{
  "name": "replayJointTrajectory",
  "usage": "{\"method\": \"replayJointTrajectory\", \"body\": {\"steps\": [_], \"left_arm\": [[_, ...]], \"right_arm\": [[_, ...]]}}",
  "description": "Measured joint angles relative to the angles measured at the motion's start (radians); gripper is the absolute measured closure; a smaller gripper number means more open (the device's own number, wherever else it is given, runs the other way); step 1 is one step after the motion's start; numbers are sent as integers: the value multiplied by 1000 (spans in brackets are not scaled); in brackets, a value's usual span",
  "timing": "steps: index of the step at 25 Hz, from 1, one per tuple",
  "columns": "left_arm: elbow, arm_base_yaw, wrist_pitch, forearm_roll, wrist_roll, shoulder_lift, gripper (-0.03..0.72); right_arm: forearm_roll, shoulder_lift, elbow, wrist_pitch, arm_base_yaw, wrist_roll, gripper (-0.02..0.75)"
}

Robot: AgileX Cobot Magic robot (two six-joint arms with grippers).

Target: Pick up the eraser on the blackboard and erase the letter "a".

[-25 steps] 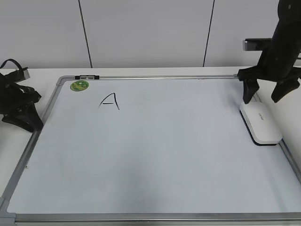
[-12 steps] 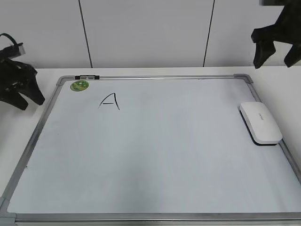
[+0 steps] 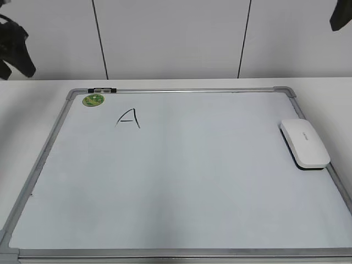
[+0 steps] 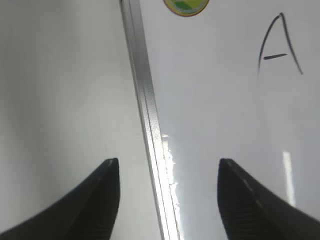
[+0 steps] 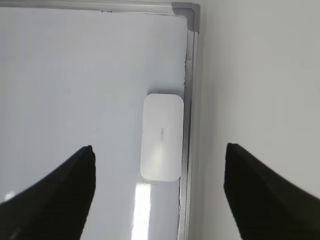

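A white eraser lies on the whiteboard, against its right frame. Only a capital "A" is written, near a green sticker; no lowercase "a" shows, so the wrong letter might get wiped. Both the right gripper and left gripper hang wide open and empty, raised higher than a second ago, when the right one was just beside the eraser.

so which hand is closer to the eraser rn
Right. The right hand hangs open high above the eraser, which lies by the board's right edge. The left hand, also open, is up over the opposite, left frame.
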Motion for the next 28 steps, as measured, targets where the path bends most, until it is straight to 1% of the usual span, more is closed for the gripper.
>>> {"method": "replayJointTrajectory", "body": {"steps": [8,10,12,15,21,24,28], "left_arm": [[0,-76,13,33,-35,-248,244],[3,-87,18,35,-47,-311,244],[37,-97,19,36,-52,-389,244],[144,-101,23,37,-62,-514,245],[439,-101,29,45,-68,-790,244],[556,-101,32,45,-70,-934,245],[670,-102,36,47,-73,-1102,245]], "right_arm": [[2,-264,223,7,0,0,145],[2,-314,246,14,0,0,145],[2,-339,250,14,0,0,146],[12,-352,250,14,0,0,146],[47,-352,252,14,0,0,147],[62,-358,252,14,0,0,149],[134,-400,256,14,0,0,150]]}}
